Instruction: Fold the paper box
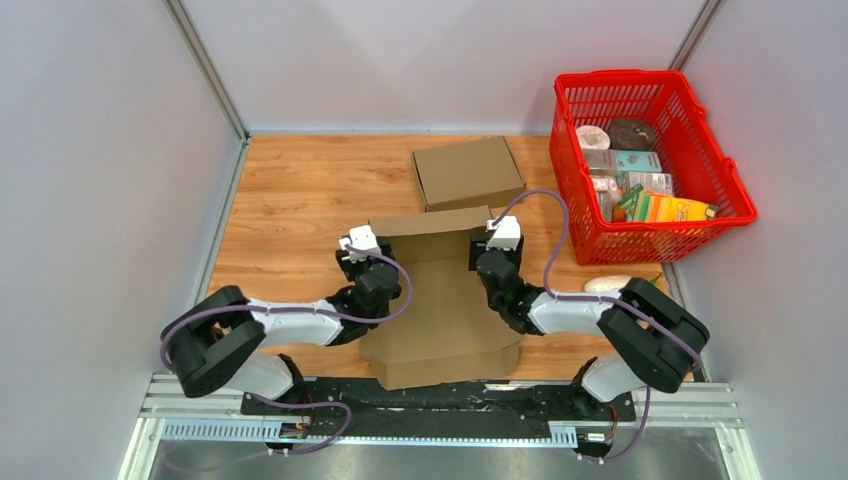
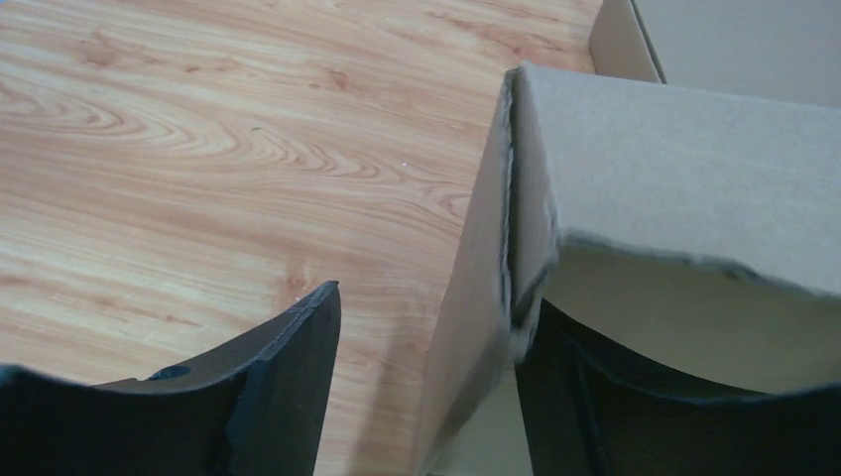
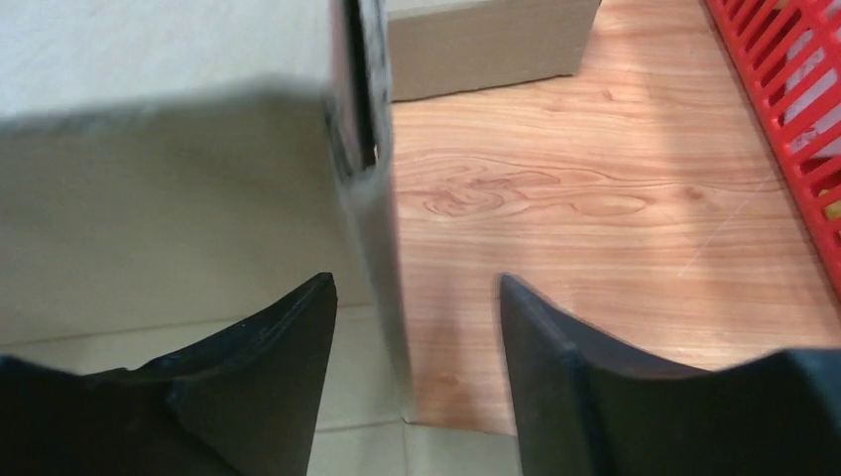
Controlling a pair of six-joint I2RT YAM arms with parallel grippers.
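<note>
While the box (image 1: pixel 440 300) lies half-formed on the table (image 1: pixel 290 190) with its far flap raised, an arm stands at each side of it. The left gripper (image 2: pixel 436 297) straddles the box's left wall, jaws spread wide, one finger over bare wood outside and the other inside. The right gripper (image 3: pixel 417 279) straddles the box's right wall the same way, also spread wide. Behind the box sits a closed carton (image 1: pixel 468 172), and to the far right of the box a red basket (image 1: pixel 640 243) of goods.
</note>
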